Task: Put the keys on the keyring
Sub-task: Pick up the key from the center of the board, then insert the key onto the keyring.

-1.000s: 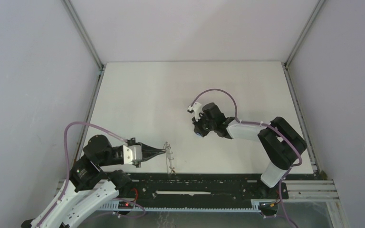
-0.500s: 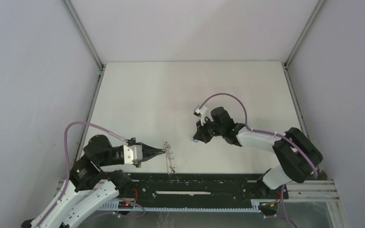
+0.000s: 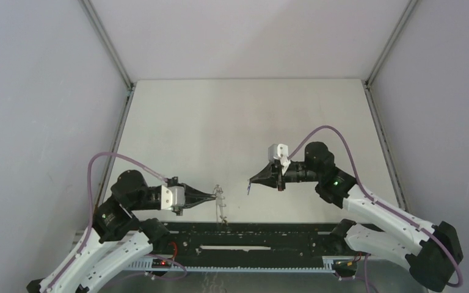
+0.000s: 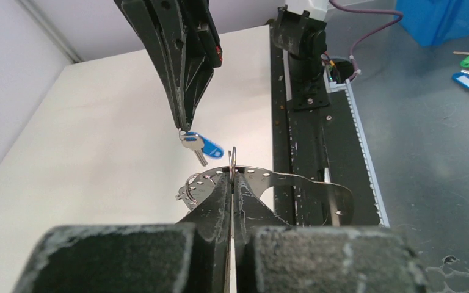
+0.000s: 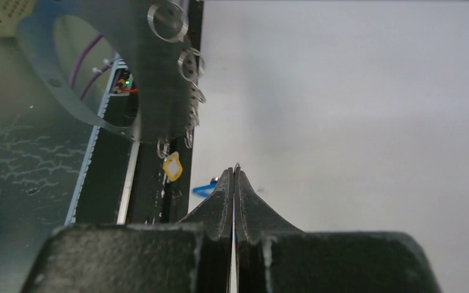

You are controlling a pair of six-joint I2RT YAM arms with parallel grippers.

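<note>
Blue-headed key (image 4: 204, 146) hangs above the bench (image 3: 220, 122) from the clenched right claw (image 3: 251, 180), at three o'clock of the keyring (image 4: 284, 177), which we find clamped in the left claw (image 3: 212, 195) at the bench's six o'clock edge, yellow key (image 5: 172, 166) dangling beneath it.

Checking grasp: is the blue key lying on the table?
No, the blue key dangles from the shut tips of the right pincer.
</note>
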